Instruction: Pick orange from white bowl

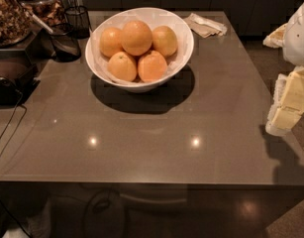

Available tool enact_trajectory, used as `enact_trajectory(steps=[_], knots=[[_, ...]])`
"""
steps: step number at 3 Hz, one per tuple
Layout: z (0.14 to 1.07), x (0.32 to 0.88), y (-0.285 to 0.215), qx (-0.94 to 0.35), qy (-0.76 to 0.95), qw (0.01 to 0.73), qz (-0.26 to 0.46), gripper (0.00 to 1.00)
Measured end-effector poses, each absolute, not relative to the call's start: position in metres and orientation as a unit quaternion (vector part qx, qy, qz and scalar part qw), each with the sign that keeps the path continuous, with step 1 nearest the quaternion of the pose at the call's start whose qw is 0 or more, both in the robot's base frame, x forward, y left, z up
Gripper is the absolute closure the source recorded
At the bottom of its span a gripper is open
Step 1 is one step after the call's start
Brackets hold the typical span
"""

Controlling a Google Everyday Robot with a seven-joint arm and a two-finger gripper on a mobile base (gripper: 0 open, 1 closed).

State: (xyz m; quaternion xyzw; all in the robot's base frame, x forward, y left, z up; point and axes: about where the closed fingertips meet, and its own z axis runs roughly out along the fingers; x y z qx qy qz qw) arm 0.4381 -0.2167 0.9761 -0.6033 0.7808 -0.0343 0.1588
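Observation:
The white bowl (183,46) stands on the grey table at the back centre, lined with white paper. It holds five oranges. The orange (136,37), the biggest and roundest, sits on top in the middle of the pile, with the other oranges around and below it. My gripper (286,105) is at the right edge of the view, over the table's right side. It is well to the right of the bowl and touches nothing.
A small dark wire cup (78,19) and a dark scoop (65,44) stand left of the bowl. Jars of dried food (10,14) and a black device (8,81) with a cable line the left edge. Folded napkins (206,25) lie at the back right.

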Motion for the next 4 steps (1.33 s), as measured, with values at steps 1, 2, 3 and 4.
enact_trajectory(steps=[1, 2, 3, 4], knots=[[0.976, 0.438, -0.217, -0.603, 0.781, 0.159, -0.034, 0.0], [0.981, 0.443, -0.209, -0.61, 0.776, 0.157, -0.037, 0.0], [0.987, 0.454, -0.196, -0.621, 0.768, 0.148, -0.04, 0.0], [0.997, 0.471, -0.173, -0.64, 0.753, 0.146, -0.055, 0.0]])
